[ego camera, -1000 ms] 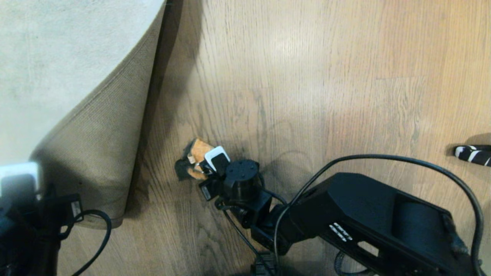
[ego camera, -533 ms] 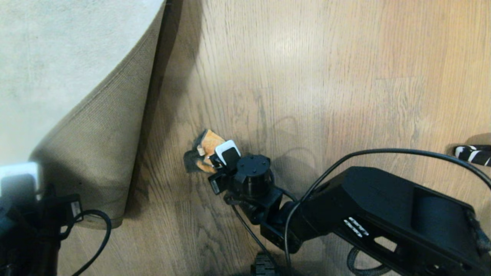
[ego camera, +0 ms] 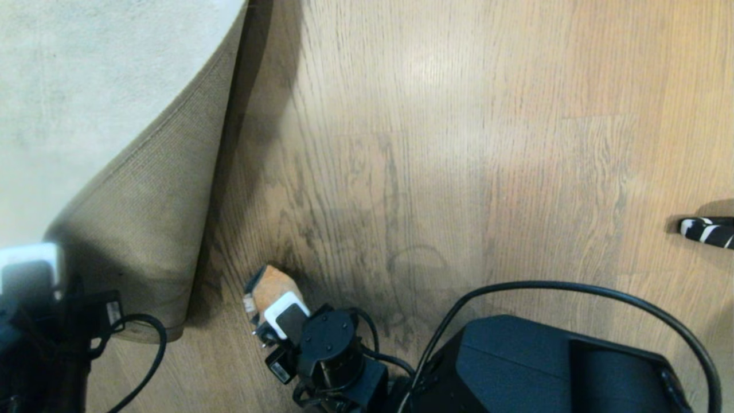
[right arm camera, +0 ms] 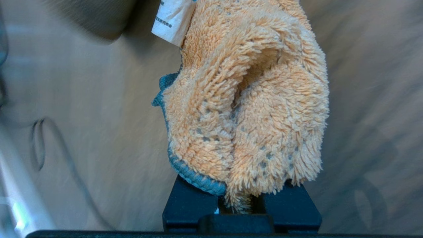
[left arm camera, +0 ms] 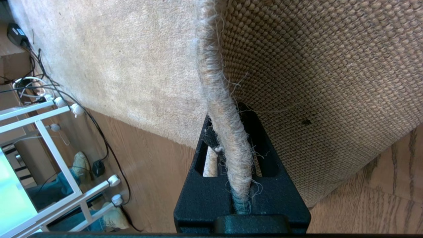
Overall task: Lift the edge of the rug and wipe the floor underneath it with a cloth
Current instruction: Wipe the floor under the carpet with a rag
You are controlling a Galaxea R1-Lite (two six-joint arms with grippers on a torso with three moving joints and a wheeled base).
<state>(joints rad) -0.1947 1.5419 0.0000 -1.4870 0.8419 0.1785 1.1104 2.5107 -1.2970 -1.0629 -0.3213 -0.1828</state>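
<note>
Right gripper (ego camera: 265,321), clamped on bunched orange-yellow fluffy cloth (ego camera: 269,285) pointing far-left, lifted and drawn nearer above brown wood-grain floor (ego camera: 459,143); left gripper (left arm camera: 228,155) pinches lifted pale grey rug edge (left arm camera: 224,109) at left.

Left tool (left arm camera: 231,158) sits clamped shut at the head view's lower left; right tool (ego camera: 261,312), also closed, reaches from bottom centre.

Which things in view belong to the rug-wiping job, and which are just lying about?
Job:
- rug edge, clamped and lifted by left gripper
- cloth, gripped by right gripper
- floor

Lying about:
- black-and-white striped object, at the head view's right edge
- white frame and cables beside the rug
</note>
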